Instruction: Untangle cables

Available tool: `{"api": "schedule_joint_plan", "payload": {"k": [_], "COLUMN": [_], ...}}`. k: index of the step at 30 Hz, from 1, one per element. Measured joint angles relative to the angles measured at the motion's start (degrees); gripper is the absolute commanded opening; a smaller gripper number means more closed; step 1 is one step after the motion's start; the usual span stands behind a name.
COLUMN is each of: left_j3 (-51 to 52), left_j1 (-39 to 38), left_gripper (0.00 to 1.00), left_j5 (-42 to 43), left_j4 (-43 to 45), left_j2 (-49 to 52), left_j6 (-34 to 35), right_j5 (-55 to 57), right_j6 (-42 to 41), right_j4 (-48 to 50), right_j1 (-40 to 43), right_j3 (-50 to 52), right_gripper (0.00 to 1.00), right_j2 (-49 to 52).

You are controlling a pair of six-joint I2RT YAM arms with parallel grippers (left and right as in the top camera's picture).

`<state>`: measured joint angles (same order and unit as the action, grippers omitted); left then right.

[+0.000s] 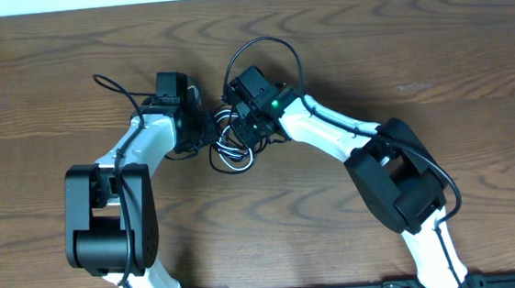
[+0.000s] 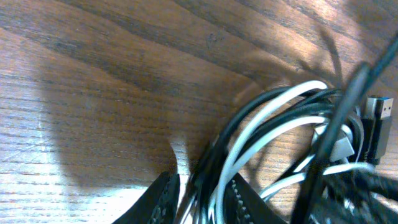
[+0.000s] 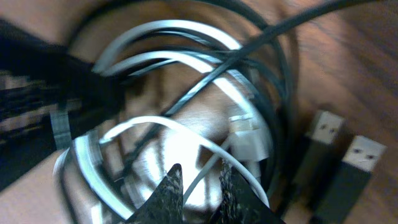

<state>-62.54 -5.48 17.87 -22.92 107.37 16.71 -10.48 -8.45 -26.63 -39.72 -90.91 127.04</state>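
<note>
The black cable [image 1: 218,163] and the white cable [image 1: 233,152] lie coiled together in one bundle at the table's middle. My left gripper [image 1: 203,130] meets the bundle from the left and my right gripper [image 1: 243,131] from the right. In the left wrist view the left gripper [image 2: 205,196] is part open around several black [image 2: 231,127] and white [image 2: 283,94] strands. In the right wrist view the right gripper [image 3: 200,180] is part open around one white strand [image 3: 174,28], with black loops [image 3: 273,31] around it. A white plug [image 3: 249,140] and two black USB plugs [image 3: 323,134] lie beside it.
The wooden table [image 1: 417,67] stretches on all sides of the bundle. Thicker black robot wires arch over each wrist [image 1: 268,40] [image 1: 105,82]. The arm bases stand at the front edge [image 1: 108,238] [image 1: 399,188].
</note>
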Motion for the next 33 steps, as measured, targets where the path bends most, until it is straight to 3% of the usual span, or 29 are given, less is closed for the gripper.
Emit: {"api": "schedule_joint_plan", "payload": {"k": [6, 11, 33], "left_j3": [0.0, 0.0, 0.0], "left_j1": [0.0, 0.0, 0.0], "left_gripper": [0.28, 0.28, 0.28], "left_j5": [0.0, 0.0, 0.0], "left_j4": [0.0, 0.1, 0.1], "left_j2": [0.0, 0.0, 0.0], "left_j6": [0.0, 0.0, 0.0], "right_j5": [4.2, 5.2, 7.1], "right_j6": [0.2, 1.9, 8.1], "right_j4": [2.3, 3.7, 7.2], "right_j1": [0.0, 0.0, 0.6], "right_j3": [0.0, 0.0, 1.7], "right_gripper": [0.22, 0.31, 0.28], "right_j2": [0.1, 0.1, 0.1]}}
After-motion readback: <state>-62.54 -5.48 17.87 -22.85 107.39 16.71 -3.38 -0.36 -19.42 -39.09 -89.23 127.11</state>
